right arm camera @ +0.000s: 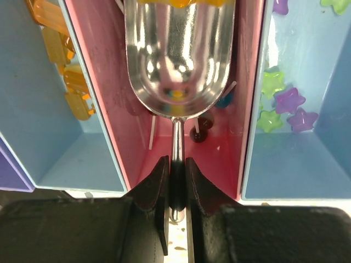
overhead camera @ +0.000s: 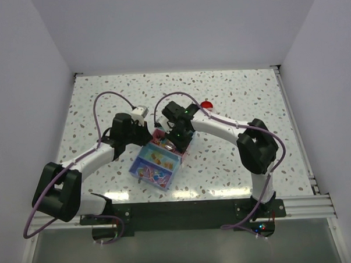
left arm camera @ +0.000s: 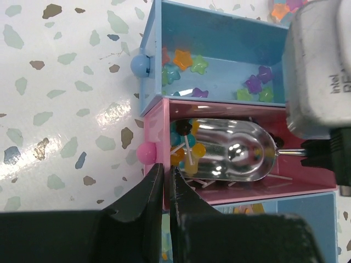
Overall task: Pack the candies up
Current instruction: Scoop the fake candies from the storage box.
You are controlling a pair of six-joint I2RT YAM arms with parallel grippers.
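Observation:
The candies lie in open drawers. Ball lollipops [left arm camera: 189,147] fill the pink drawer [left arm camera: 285,183], and star sweets [left arm camera: 184,59] sit in the blue drawer [left arm camera: 230,38] beside it. A shiny metal scoop [left arm camera: 236,150] lies inside the pink drawer with its mouth against the lollipops and its bowl looking almost empty. My right gripper [right arm camera: 175,161] is shut on the scoop's thin handle [right arm camera: 175,137]. My left gripper [left arm camera: 164,167] is shut on the pink drawer's front wall, just below its round pink knob [left arm camera: 147,152]. In the top view both grippers [overhead camera: 154,134] [overhead camera: 178,137] meet over the drawer set [overhead camera: 156,161].
Orange sweets [right arm camera: 60,60] fill the blue drawer left of the pink one in the right wrist view, and green and purple stars [right arm camera: 285,104] the one on its right. A round red lid [overhead camera: 207,104] lies behind the right arm. White walls enclose the speckled table [overhead camera: 93,112].

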